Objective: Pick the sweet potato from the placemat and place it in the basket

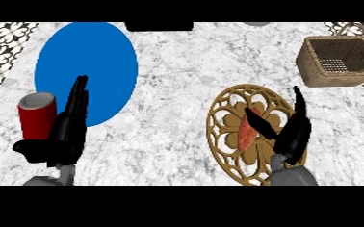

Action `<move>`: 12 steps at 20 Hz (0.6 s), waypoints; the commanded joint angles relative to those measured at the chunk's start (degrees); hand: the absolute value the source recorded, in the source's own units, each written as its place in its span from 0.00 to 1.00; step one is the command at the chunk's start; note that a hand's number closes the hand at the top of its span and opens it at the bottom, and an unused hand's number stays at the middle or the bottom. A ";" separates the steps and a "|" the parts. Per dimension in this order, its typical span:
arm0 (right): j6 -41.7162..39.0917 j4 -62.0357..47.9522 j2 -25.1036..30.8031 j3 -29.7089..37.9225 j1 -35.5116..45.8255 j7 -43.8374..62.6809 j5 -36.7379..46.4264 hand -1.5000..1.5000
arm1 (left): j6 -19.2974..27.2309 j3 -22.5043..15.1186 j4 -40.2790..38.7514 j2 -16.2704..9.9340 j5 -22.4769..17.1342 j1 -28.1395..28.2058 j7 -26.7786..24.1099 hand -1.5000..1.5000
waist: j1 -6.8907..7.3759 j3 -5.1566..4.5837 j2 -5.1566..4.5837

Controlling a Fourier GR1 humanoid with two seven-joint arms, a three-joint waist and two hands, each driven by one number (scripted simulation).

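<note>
An orange-red sweet potato (246, 131) lies on a round golden openwork placemat (226, 107) at the lower right. My right hand (292, 137) hovers over the placemat's right half, open, thumb stretched toward the sweet potato's right side and fingers pointing up; the thumb covers part of it. A woven wicker basket (311, 65) stands at the right edge, further up. My left hand (65, 130) rests open at the lower left, fingers straight and pointing up.
A red cylindrical can (35, 115) stands just left of my left hand. A big blue oval mat (89, 62) lies at the upper left, partly under the left fingers. A dark object (159, 26) sits at the counter's far edge.
</note>
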State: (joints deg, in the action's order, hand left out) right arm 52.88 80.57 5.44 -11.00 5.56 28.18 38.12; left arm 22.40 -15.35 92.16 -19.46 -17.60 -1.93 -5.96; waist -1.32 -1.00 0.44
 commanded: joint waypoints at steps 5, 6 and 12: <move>-15.94 -3.03 3.57 1.31 -2.39 20.55 11.27 0.00 | 0.88 0.40 0.39 -0.42 0.68 -0.31 0.68 0.50 | -0.26 -0.32 -0.01; -18.94 -1.77 3.64 0.78 -1.76 23.11 11.42 0.00 | 0.60 0.67 0.68 -0.63 0.32 -0.36 0.84 0.50 | -0.02 -0.32 0.25; -35.58 6.76 -0.25 -3.94 6.11 40.22 13.92 0.00 | 0.66 -1.32 0.74 0.68 0.90 0.19 1.11 0.50 | 1.01 0.10 0.78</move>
State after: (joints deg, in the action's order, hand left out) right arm 27.56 83.62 7.15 -12.34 7.74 56.99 49.83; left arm 22.79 -15.50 92.79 -19.52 -17.28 -2.19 -4.92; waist -1.00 -1.16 1.08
